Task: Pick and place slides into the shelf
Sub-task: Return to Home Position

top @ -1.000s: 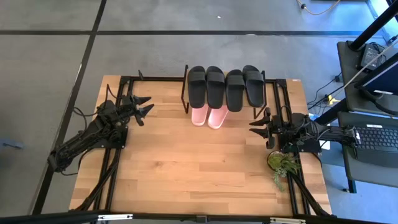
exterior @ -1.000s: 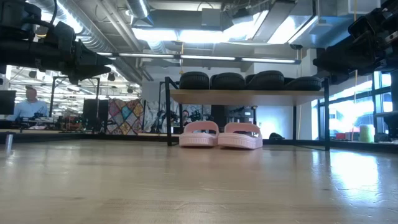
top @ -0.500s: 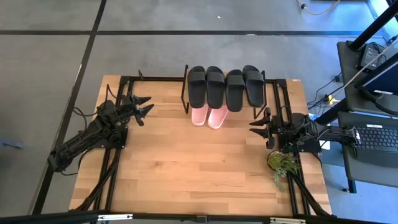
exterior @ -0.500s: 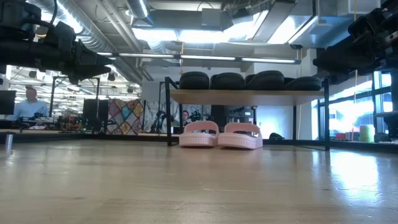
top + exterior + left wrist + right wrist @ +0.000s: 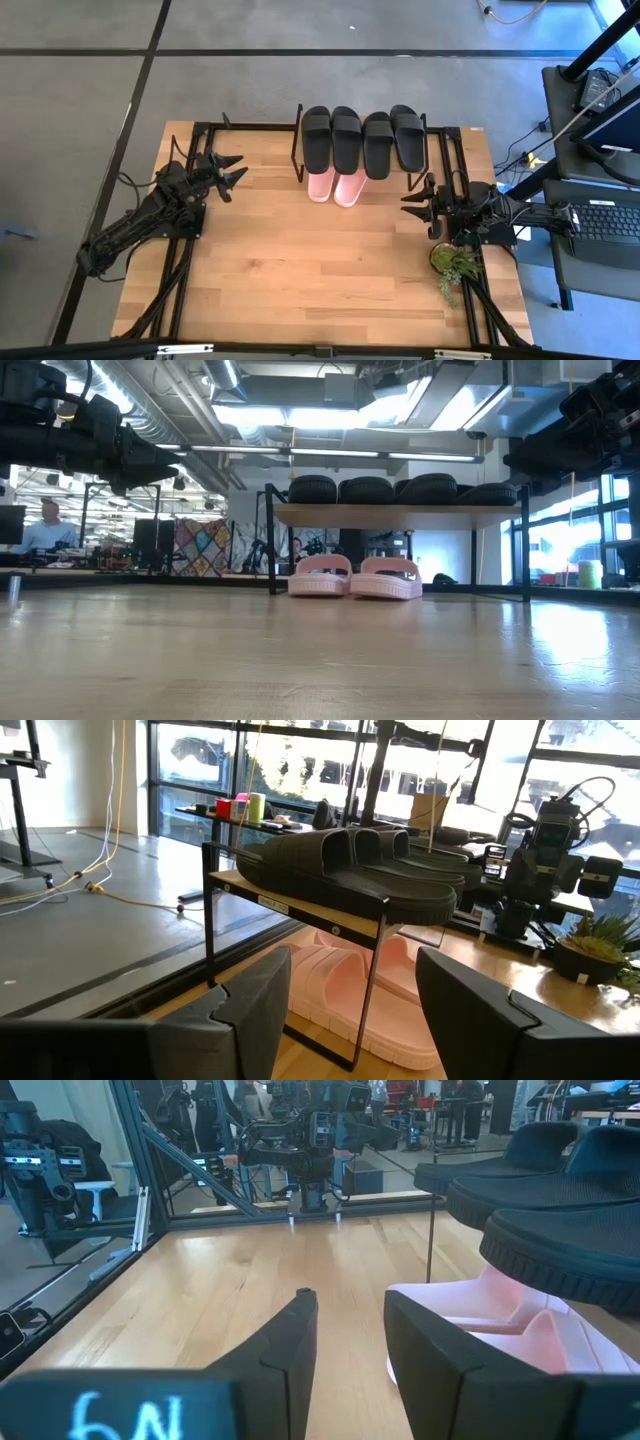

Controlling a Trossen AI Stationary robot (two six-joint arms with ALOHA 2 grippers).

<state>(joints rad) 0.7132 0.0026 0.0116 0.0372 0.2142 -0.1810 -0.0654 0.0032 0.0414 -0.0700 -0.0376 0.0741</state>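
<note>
- The shelf (image 5: 297, 150) stands at the middle of the tabletop's (image 5: 300, 270) far edge, between my two arms. The right arm is the nearer one.
- The left gripper (image 5: 232, 170) hangs over the tabletop's left side, towards the far-left corner. Its fingers are spread, hold nothing, and aim across at the shelf's left end, with bare wood between.
- The right gripper (image 5: 412, 204) sits near the right edge, just beside the shelf's near-right leg. Its fingers are parted, hold nothing, and point inward along the tabletop.
- On the shelf's top board are four black slides (image 5: 360, 138), side by side and touching. Their long axes run from far edge to near edge, and they fill the board's width.
- Under the board, the two pink slides (image 5: 340, 187) lie together on the tabletop at the left-hand half. They follow the same axis, and their ends poke out past the board towards the near edge.
- I count all six slides at the shelf, so I judge the placing done. What remains is to keep both arms still, drawn back as they are.
- The right arm has the shelf leg on its far side and a small potted plant (image 5: 452, 262) close on its near side.
</note>
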